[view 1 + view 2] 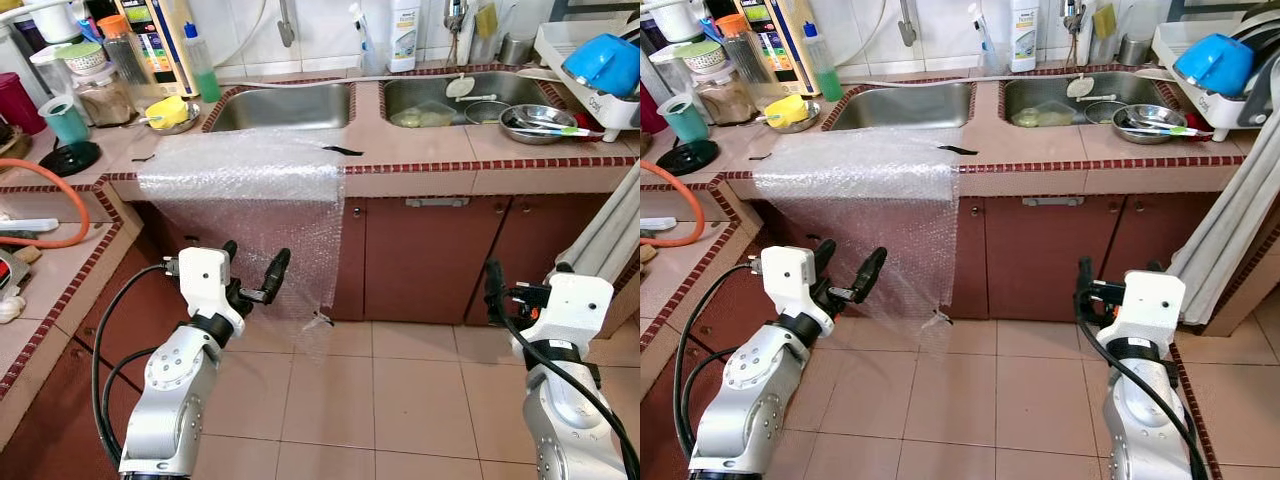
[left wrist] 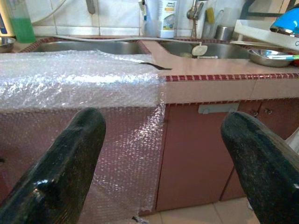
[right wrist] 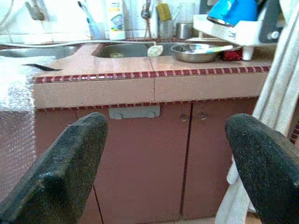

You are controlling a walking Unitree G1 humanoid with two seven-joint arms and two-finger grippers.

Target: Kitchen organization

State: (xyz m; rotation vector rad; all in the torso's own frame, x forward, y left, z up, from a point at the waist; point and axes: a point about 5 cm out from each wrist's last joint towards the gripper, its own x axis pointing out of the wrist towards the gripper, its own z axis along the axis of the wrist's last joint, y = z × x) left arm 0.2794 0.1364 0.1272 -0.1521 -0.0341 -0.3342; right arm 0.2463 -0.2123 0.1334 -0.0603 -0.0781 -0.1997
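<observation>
A clear sheet of bubble wrap [image 1: 245, 180] lies on the pink tiled counter [image 1: 420, 150] in front of the left sink [image 1: 285, 108] and hangs over the edge down the cabinet front. My left gripper [image 1: 255, 255] is open at cabinet height, just in front of the hanging part and apart from it. In the left wrist view the bubble wrap [image 2: 79, 79] spans only the left part of the space between the black fingers and reaches beyond the left one. My right gripper [image 3: 166, 154] is open and empty, facing the cabinet doors [image 1: 430, 255] below the right sink [image 1: 450, 100].
A steel bowl [image 1: 535, 122] sits by the right sink. A blue bowl [image 1: 605, 60] rests on a white dish rack [image 1: 600, 100]. Jars, a teal cup [image 1: 66, 120], a yellow sponge [image 1: 166, 110] and bottles crowd the back left. White cloth [image 1: 610, 230] hangs at right. Tiled floor [image 1: 400, 400] lies below.
</observation>
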